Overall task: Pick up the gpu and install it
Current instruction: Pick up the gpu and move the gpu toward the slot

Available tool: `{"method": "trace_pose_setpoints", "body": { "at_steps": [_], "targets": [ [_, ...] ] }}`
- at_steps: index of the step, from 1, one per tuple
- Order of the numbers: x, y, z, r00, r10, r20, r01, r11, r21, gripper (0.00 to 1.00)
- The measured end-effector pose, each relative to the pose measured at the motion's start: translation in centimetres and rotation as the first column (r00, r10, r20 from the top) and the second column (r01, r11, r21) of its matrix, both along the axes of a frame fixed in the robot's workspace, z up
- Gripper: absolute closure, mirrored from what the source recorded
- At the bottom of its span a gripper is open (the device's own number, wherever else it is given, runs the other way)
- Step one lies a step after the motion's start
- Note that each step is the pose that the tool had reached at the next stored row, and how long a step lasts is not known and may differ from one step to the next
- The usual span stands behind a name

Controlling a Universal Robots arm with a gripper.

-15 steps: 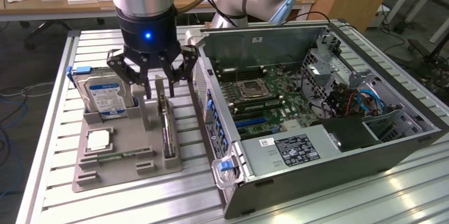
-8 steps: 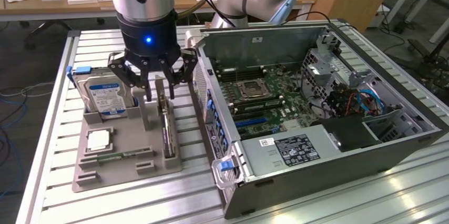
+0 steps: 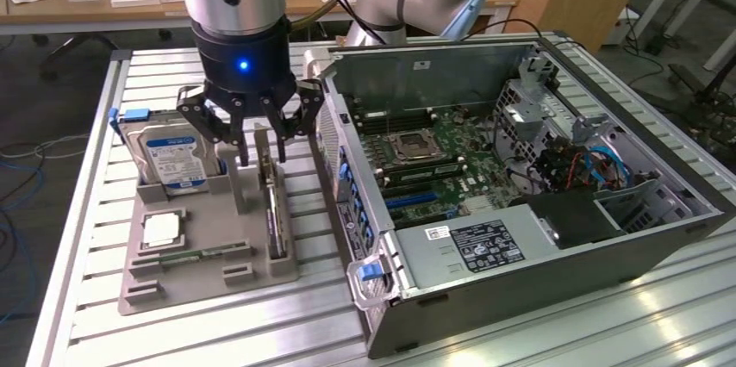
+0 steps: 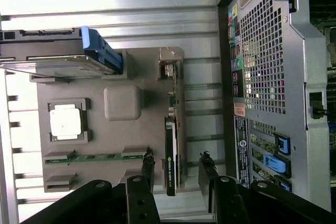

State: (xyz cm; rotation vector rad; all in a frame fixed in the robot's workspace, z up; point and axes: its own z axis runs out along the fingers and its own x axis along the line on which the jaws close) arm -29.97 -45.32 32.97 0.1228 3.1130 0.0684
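Note:
The gpu (image 3: 274, 216) stands on its long edge in a slot of the grey tray (image 3: 207, 276), on the side nearest the computer case. In the wrist view the gpu (image 4: 171, 145) is a thin dark card with a silver bracket at its far end. My gripper (image 3: 262, 158) hangs just above the card's near half. It is open, and its fingers (image 4: 148, 165) straddle the card with a gap on each side. The gripper (image 4: 177, 162) holds nothing.
The tray also carries a hard drive (image 3: 172, 156) with a blue tab, a square processor (image 3: 161, 229) and a green memory stick (image 3: 202, 255). The open computer case (image 3: 518, 169) lies right beside the tray, its motherboard slots (image 3: 420, 199) exposed. All rests on a slatted metal table (image 3: 92, 212).

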Motion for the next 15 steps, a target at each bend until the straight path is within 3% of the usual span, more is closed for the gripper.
{"method": "trace_pose_setpoints", "body": {
  "at_steps": [15],
  "targets": [
    [0.0, 0.00, -1.48, 1.0000, 0.000, 0.0000, 0.000, 1.0000, -0.0002, 0.53]
  ]
}}
